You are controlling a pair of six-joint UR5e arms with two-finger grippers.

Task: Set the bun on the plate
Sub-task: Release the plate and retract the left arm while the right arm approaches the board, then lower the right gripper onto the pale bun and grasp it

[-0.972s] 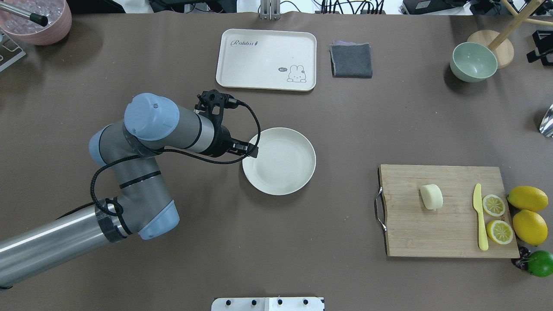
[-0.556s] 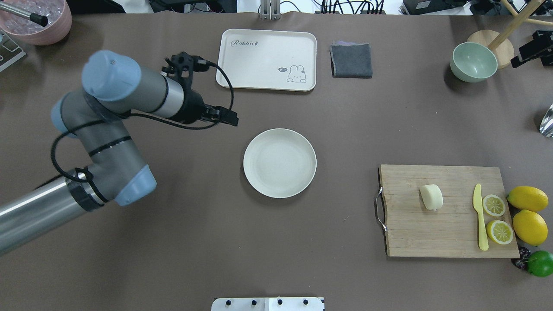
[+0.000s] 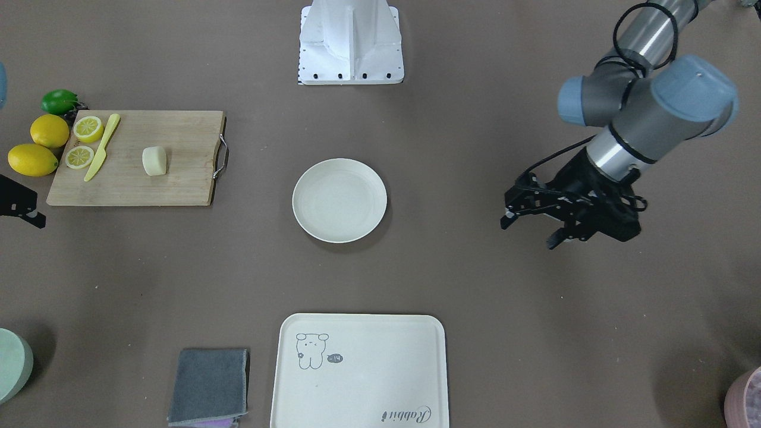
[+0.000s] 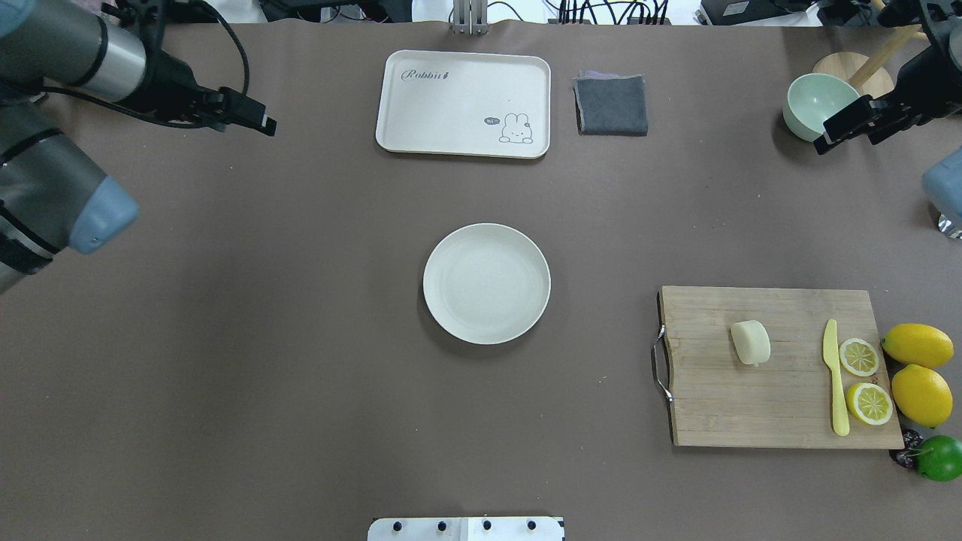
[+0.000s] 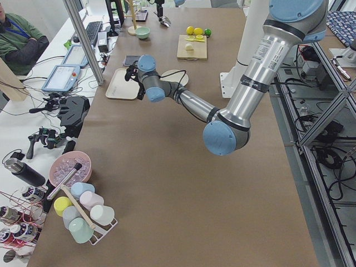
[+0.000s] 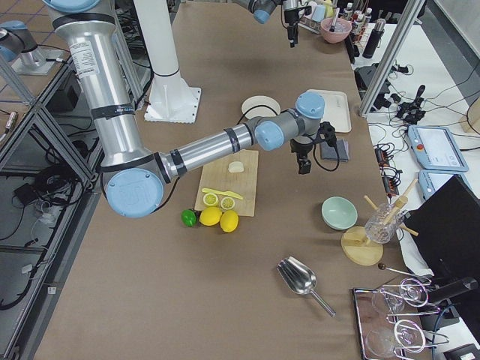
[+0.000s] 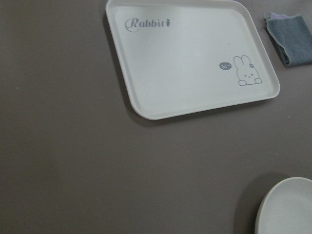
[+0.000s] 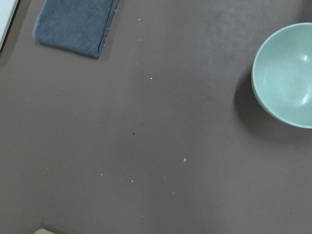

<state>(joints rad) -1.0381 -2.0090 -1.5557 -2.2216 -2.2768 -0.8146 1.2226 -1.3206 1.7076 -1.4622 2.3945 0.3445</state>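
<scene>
The bun (image 4: 751, 343), a small pale cream lump, lies on the wooden cutting board (image 4: 782, 406) at the right. The plate (image 4: 487, 284), round and off-white, sits bare at the table's middle; its rim also shows in the left wrist view, plate (image 7: 287, 207). My left gripper (image 4: 263, 124) hovers far left and well behind the plate, open and holding nothing, its fingers (image 3: 505, 221) apart. At the far right my right gripper (image 4: 823, 144) hangs beside the green bowl (image 4: 808, 101), well behind the bun, open and holding nothing.
A cream tray (image 4: 464, 104) with a rabbit drawing and a folded grey cloth (image 4: 612, 104) lie at the back. On the board are a yellow knife (image 4: 836, 376) and two lemon halves (image 4: 858, 357). Whole lemons (image 4: 917, 372) and a lime (image 4: 939, 457) sit beside it.
My left gripper has let go of the plate's rim and pulled back to the far left. The right gripper has come into view near the green bowl.
</scene>
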